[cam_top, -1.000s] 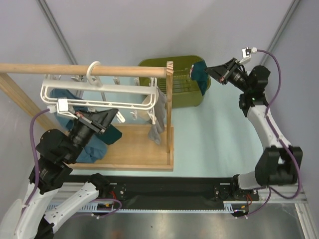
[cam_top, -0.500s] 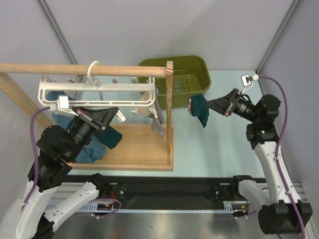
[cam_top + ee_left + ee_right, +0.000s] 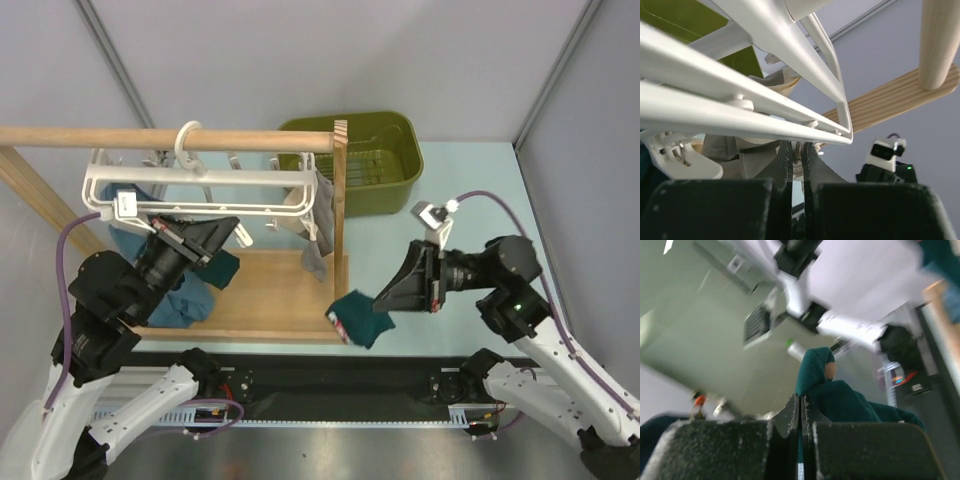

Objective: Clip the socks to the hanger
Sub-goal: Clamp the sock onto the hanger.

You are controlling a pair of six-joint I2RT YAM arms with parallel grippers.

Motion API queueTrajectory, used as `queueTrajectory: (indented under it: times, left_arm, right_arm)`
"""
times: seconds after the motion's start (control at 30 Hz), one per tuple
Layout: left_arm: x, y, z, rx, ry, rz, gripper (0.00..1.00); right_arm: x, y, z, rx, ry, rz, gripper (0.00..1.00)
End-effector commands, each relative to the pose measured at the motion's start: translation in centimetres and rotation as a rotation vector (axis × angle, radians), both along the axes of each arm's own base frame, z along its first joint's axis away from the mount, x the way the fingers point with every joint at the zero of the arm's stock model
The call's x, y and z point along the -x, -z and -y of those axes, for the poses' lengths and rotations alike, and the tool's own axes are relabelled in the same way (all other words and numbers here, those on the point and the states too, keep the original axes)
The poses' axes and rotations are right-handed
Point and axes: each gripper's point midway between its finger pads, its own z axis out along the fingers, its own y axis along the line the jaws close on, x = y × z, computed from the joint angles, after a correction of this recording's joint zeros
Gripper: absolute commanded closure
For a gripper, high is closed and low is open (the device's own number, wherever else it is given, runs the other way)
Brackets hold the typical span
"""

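Note:
The white hanger [image 3: 200,185] hangs by its ring hook from the wooden rod, with clip pegs dangling under it. My left gripper [image 3: 238,232] reaches up to its underside. In the left wrist view my left gripper [image 3: 796,150] is nearly shut around a white clip peg under the hanger bars [image 3: 740,107]. My right gripper [image 3: 383,298] is shut on a dark teal sock [image 3: 362,318], held low by the near right corner of the rack base. The right wrist view shows the sock [image 3: 840,395] pinched at the right gripper [image 3: 800,402]. Another teal sock hangs from the hanger above the rack base.
The wooden rack has a rod [image 3: 100,136], a post [image 3: 340,200] and a base board [image 3: 270,290]. A grey cloth [image 3: 315,250] hangs from the hanger's right end by the post. An olive green basket [image 3: 395,180] stands behind the rack at the right.
My right arm has carried the teal sock from the basket down and left to the near right corner of the rack base. My left gripper has stayed at the hanger.

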Motion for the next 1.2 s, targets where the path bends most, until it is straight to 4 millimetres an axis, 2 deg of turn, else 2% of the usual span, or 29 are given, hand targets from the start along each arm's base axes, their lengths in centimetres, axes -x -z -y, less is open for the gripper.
queueTrajectory:
  times: [0.0, 0.03, 0.07, 0.1, 0.17, 0.2, 0.3, 0.47, 0.57, 0.9, 1.17]
  left_arm:
    - [1.2, 2.0, 0.3, 0.010, 0.042, -0.076, 1.00]
    - [1.3, 1.7, 0.3, 0.020, 0.047, -0.073, 1.00]
    - [1.5, 1.4, 0.3, 0.024, 0.053, -0.068, 1.00]
    - [1.6, 1.1, 0.3, 0.030, 0.061, -0.061, 1.00]
    - [2.1, 0.4, 0.3, 0.042, 0.076, -0.043, 1.00]
    - [2.2, 0.1, 0.3, 0.047, 0.079, -0.035, 1.00]
    - [2.6, -0.4, 0.2, 0.055, 0.087, -0.023, 1.00]
    - [3.3, -1.0, 0.0, 0.073, 0.099, -0.008, 1.00]
    - [3.5, -1.2, -0.1, 0.094, 0.106, -0.004, 1.00]
    - [3.5, -1.2, 0.4, 0.122, 0.125, -0.019, 1.00]
    - [3.3, -1.5, 0.6, 0.130, 0.127, -0.019, 1.00]
  right_arm:
    - [1.6, -1.9, -2.2, -0.118, -0.049, -0.005, 1.00]
    - [1.8, -2.0, -2.7, -0.128, -0.046, -0.001, 1.00]
    - [2.9, -2.4, -3.3, -0.149, -0.079, 0.005, 1.00]
    - [2.2, -2.4, -4.3, -0.161, -0.052, -0.023, 1.00]
    - [2.2, -4.2, -4.7, -0.256, -0.034, -0.015, 1.00]
    - [2.1, -4.2, -4.9, -0.272, -0.043, -0.054, 1.00]
    - [0.6, -5.6, -5.5, -0.340, 0.008, -0.089, 1.00]
    - [-2.1, -5.5, -6.3, -0.370, 0.145, -0.128, 1.00]
    - [-2.9, -5.3, -7.0, -0.394, 0.206, -0.117, 1.00]
    - [-3.1, -5.1, -9.4, -0.450, 0.232, -0.129, 1.00]
    - [-3.2, -6.1, -10.1, -0.543, 0.221, -0.142, 1.00]
